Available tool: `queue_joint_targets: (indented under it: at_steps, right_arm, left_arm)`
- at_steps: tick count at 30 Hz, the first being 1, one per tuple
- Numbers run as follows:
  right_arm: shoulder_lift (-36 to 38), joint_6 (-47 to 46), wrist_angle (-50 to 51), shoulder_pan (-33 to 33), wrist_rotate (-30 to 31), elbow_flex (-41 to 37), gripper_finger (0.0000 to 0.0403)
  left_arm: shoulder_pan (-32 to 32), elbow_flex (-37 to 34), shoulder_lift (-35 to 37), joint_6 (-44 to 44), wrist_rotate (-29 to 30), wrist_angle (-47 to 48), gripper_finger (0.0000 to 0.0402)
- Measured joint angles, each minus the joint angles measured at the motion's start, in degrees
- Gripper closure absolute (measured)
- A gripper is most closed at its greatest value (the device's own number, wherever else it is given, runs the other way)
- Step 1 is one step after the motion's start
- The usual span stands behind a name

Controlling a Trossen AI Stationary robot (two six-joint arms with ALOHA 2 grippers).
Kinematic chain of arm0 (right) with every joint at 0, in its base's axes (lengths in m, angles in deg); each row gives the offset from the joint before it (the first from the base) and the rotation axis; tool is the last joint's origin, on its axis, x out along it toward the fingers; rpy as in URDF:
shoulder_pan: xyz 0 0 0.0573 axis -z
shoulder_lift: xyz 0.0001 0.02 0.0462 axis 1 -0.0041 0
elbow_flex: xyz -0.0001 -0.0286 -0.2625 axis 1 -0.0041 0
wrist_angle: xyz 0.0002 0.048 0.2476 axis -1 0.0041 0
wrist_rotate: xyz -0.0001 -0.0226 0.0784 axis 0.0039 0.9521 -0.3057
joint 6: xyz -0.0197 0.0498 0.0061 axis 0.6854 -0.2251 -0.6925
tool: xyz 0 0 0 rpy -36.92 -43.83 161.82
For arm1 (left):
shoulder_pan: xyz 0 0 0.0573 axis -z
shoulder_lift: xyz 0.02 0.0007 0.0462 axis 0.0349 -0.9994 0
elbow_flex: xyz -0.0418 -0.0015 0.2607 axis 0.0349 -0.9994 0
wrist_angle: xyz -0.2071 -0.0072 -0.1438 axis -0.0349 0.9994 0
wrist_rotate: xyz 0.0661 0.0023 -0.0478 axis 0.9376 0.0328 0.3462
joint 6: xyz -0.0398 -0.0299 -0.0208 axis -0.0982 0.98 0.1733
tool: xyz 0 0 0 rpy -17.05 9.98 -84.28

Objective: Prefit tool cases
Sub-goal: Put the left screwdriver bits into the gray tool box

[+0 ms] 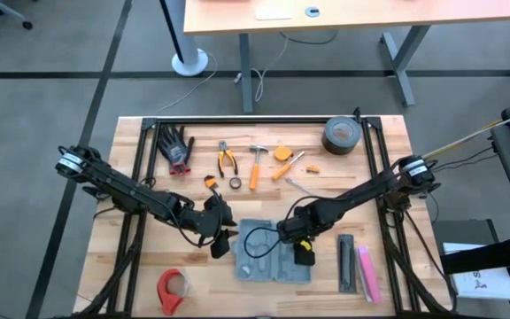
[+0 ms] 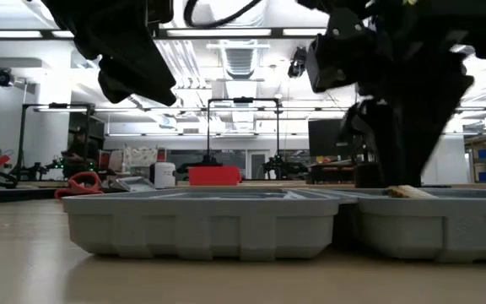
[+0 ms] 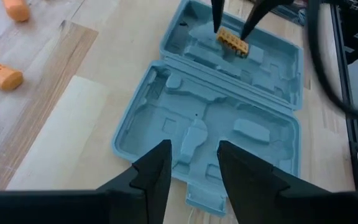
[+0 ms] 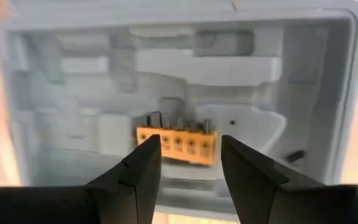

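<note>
The flat blue-grey moulded plastic tool case [image 1: 273, 251] lies opened out on the wooden counter [image 1: 131, 168], near its front edge and between the two arms, both halves facing up with their tool-shaped recesses showing. A small orange plastic bit holder [image 4: 177, 144], with a row of bits standing in it, sits in a recess of the half nearer the right arm.

The right hand [image 4: 185, 163] hangs just above that holder with its fingers parted to either side of it. From the wrist view the fingers do not look clamped on it, though whether they touch its ends is hard to say. The left hand [image 3: 192, 167] hovers over the other half of the case, fingers a narrow gap apart and holding nothing.

The case looks light and stiff, a thin shell that would slide on the smooth wood if pushed sideways, so pressing straight down into a recess seems safer. A rim or the small handle bump [image 3: 204, 200] would be the place to steady it. The holder is small and rigid and best pinched across its short sides.

Further back lie orange-handled pliers [image 1: 227, 159], a hammer [image 1: 257, 165], black gloves [image 1: 177, 146] and a roll of grey tape [image 1: 341, 136]; a red tape dispenser [image 1: 171, 288] sits near the front.
</note>
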Motion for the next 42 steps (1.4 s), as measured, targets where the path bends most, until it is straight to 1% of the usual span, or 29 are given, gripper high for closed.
queue_joint_targets:
  at_steps: [2,5,7,15,20,21,27,32,40,42]
  right_arm:
    - [-0.01,-0.05,0.29,-0.03,0.84,0.04,0.0256]
    - [0.65,-0.03,1.4,0.0,4.57,1.21,0.0256]
    - [0.88,-0.02,2.21,0.02,5.09,1.94,0.0256]
    - [0.77,-1.0,3.61,-0.03,3.86,2.37,0.0256]
    - [0.13,-2.72,1.12,-0.29,-1.01,1.48,0.0256]
    - [-0.3,-2.73,1.13,-0.44,-1.2,1.32,0.0256]
    - [-0.87,-2.73,1.05,-0.64,0.26,1.25,0.0257]
    - [0.65,-4.13,2.46,-0.65,2.54,1.67,0.0257]
    - [1.21,-7.4,3.61,-2.81,3.42,2.63,0.0267]
    - [1.08,-9.07,3.52,-3.9,5.04,2.68,0.0268]
  left_arm:
    - [0.0,0.0,0.0,-0.01,0.01,0.04,0.0268]
    - [0.0,0.0,0.0,0.01,0.01,0.14,0.0271]
    - [0.0,0.0,0.02,0.03,0.01,0.68,0.0272]
    - [0.0,0.0,0.07,0.45,-0.03,1.42,0.0262]
    - [0.0,0.0,0.13,0.47,-0.21,1.43,0.0264]
    - [0.0,0.0,0.13,0.47,-0.21,1.45,0.0266]
    - [0.0,0.02,0.19,0.47,-0.21,1.53,0.0273]
    - [0.0,0.02,0.2,0.62,-0.21,1.68,0.0276]
    - [0.0,0.02,0.2,1.02,-0.24,2.04,0.0267]
    - [0.0,0.02,0.2,1.04,-0.26,2.31,0.0264]
